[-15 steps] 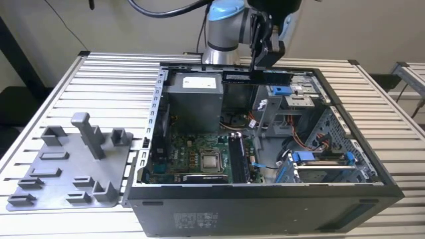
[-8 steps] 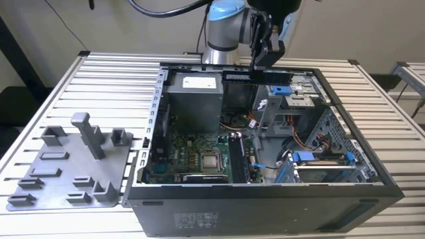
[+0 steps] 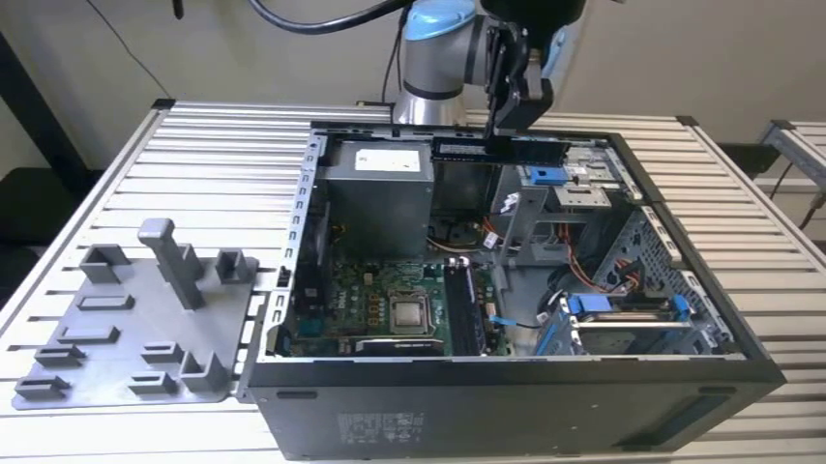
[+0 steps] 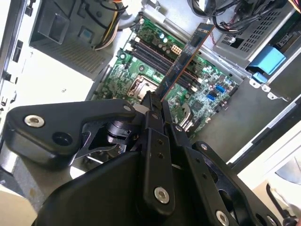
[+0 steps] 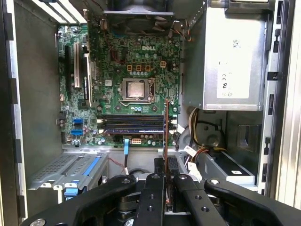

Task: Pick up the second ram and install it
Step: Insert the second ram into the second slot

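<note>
Gripper [image 3: 506, 130]: jaws drawn narrow and clamped on the second ram [image 3: 536, 148], taken by its upper long edge near mid-length; both wrist views show the fingers [image 4: 149, 109] meeting on the board. Second ram [image 4: 186, 56]: slim dark board, carried level in the exterior view, clear above the far part of the open computer case [image 3: 490, 406], just beside the power supply [image 3: 374, 193], touching nothing but the gripper. Motherboard [image 3: 374, 300]: flat on the case floor, well below the held board. Memory slots [image 5: 134, 125]: beside the processor [image 5: 136, 88]; in the first wrist view the held board [image 5: 166, 127] appears edge-on and lies across them, not along them. Dark stick [image 3: 461, 304]: seemingly already seated in one slot, apart from the gripper. Grey fixture tray [image 3: 116, 329]: on the slatted table [image 3: 220, 174], at the exterior view's left of the case. Progress, by judgement: pick-up complete, board lifted and brought over the case; installation outstanding, the board being neither lined up with a free slot nor seated.
</note>
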You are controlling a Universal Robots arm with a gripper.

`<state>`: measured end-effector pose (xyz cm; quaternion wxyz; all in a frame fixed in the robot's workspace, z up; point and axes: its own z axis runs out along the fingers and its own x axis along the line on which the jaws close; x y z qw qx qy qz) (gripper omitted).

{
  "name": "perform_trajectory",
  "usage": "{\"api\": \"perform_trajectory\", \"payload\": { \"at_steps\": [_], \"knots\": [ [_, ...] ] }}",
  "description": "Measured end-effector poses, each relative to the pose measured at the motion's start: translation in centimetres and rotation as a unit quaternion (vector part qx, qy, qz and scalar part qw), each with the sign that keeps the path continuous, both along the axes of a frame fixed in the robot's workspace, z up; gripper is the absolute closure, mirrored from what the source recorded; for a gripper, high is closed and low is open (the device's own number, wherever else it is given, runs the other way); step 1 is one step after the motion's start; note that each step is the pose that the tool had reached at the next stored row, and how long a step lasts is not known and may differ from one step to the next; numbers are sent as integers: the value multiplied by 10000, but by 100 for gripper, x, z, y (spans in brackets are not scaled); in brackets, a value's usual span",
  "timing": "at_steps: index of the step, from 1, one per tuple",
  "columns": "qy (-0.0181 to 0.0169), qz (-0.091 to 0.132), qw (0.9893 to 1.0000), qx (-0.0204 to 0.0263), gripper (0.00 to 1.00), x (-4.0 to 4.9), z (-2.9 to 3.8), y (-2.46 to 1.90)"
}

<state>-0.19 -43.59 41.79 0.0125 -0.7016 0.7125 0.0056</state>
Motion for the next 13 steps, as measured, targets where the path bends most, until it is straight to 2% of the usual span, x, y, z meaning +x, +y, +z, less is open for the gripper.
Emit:
{"api": "perform_trajectory", "payload": {
  "at_steps": [7,13],
  "knots": [
    [0,-224,9997,0,86,0,-2,0],
    [0,-471,9989,0,86,0,-3,0]
  ]
}}
